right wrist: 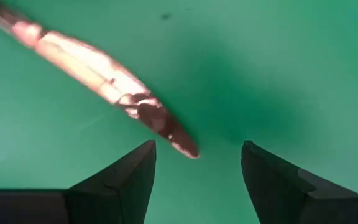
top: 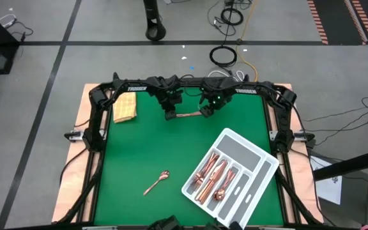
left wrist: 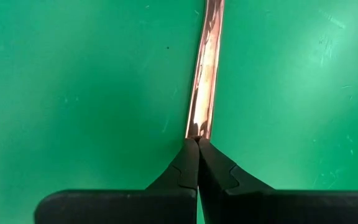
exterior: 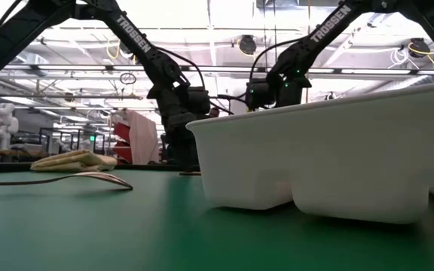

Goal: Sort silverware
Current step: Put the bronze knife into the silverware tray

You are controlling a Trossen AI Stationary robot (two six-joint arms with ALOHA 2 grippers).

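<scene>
A thin copper piece of silverware (top: 187, 115) stretches between my two grippers at the far middle of the green mat. My left gripper (top: 170, 114) is shut on its left end. My right gripper (right wrist: 197, 168) stands open over its other end (right wrist: 182, 144), which points into the gap between the fingers without visibly touching them. A copper spoon (top: 158, 182) lies flat on the mat near the front. The white divided tray (top: 255, 153) at the right holds several copper pieces. My left gripper pinches the very end of the copper piece (left wrist: 197, 129) between its two fingertips (left wrist: 188, 163). The fingers come from above, slanting down, and the piece runs on straight away from them toward my right gripper. Whether it rests on the mat I cannot tell.
A folded yellow cloth (top: 125, 108) lies at the far left of the mat. The tray's tall white wall (exterior: 337, 158) fills the right of the low view. Open green mat lies between the spoon and the grippers.
</scene>
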